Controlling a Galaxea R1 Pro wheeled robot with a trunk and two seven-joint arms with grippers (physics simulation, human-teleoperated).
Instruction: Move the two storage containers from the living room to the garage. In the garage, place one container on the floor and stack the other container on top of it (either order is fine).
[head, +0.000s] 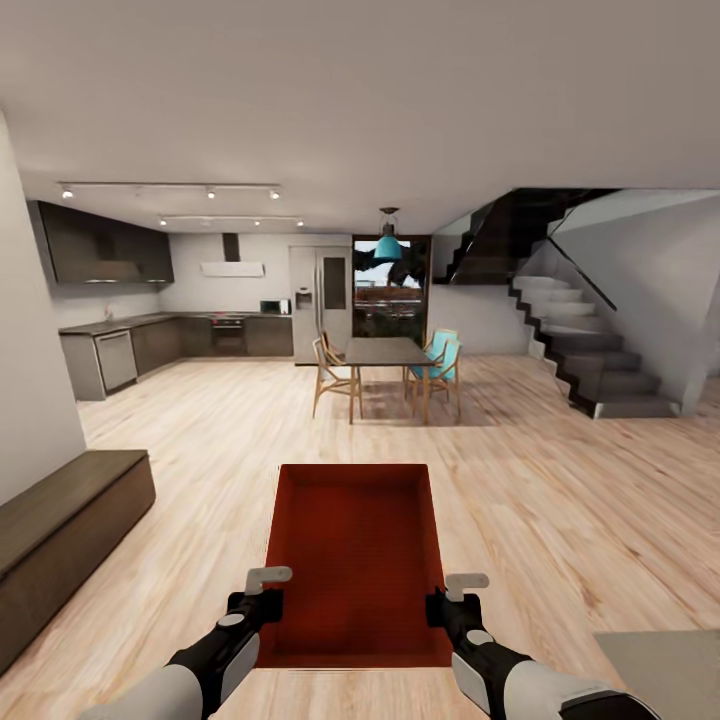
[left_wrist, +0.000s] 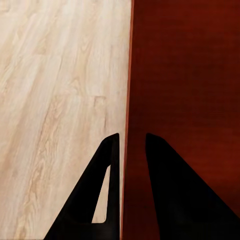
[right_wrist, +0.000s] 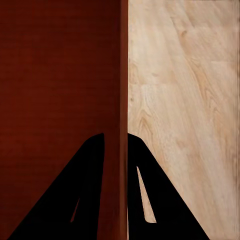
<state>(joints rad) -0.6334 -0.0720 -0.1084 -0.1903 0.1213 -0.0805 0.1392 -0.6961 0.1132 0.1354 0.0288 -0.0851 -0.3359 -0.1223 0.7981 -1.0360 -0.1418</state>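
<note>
One red-orange open-top storage container (head: 355, 555) hangs low in front of me over the light wood-plank floor (head: 560, 500), its long axis pointing away. My left gripper (head: 264, 598) is shut on its left wall and my right gripper (head: 441, 604) is shut on its right wall, both near the end closest to me. In the left wrist view the black fingers (left_wrist: 107, 170) straddle the thin red wall (left_wrist: 126, 100). The right wrist view has that gripper's fingers (right_wrist: 142, 170) astride the other wall (right_wrist: 123, 75). The garage is out of view.
A long dark low cabinet (head: 60, 525) runs along the left wall. Ahead stand a dining table (head: 385, 351) with chairs, a kitchen counter (head: 110, 350) at far left and a staircase (head: 590, 365) at right. A pale flat surface (head: 660, 665) sits at the near right corner.
</note>
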